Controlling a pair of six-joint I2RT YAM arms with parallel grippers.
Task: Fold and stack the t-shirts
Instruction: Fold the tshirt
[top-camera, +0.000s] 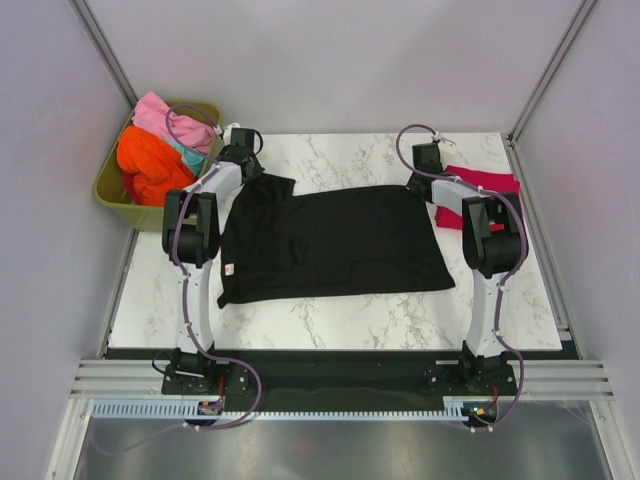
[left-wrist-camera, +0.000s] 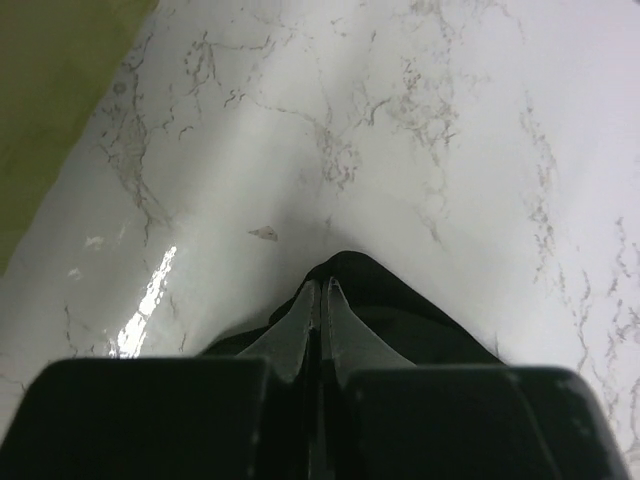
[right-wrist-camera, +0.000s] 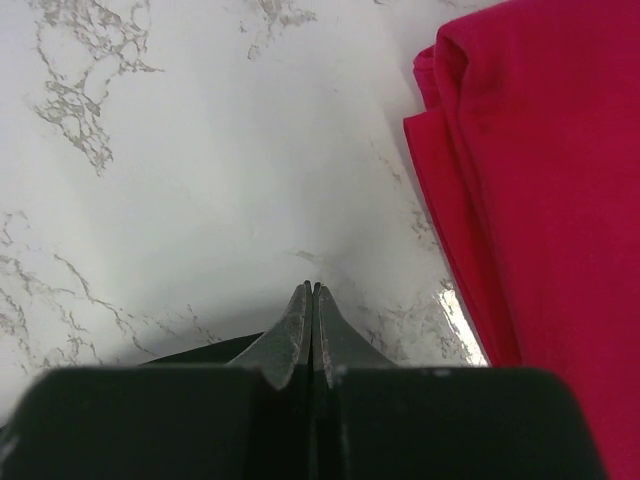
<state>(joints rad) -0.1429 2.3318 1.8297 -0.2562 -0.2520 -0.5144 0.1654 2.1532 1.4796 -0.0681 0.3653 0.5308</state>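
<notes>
A black t-shirt (top-camera: 335, 240) lies spread flat on the marble table (top-camera: 330, 320), with a small label at its left edge. My left gripper (top-camera: 243, 152) is at the shirt's far left corner. In the left wrist view it is shut (left-wrist-camera: 320, 283), with black cloth (left-wrist-camera: 400, 310) peaked around its tips. My right gripper (top-camera: 427, 160) is at the shirt's far right corner. It is shut (right-wrist-camera: 312, 287), with the black cloth's edge (right-wrist-camera: 200, 352) rising to its fingers from the left. A folded crimson red t-shirt (top-camera: 485, 185) lies just right of it (right-wrist-camera: 540, 200).
An olive-green tub (top-camera: 110, 190) stands on the table's far left corner and holds orange (top-camera: 150, 165), pink (top-camera: 155, 112) and teal (top-camera: 192, 158) shirts. Its wall shows in the left wrist view (left-wrist-camera: 50, 90). Grey walls close in the table on three sides.
</notes>
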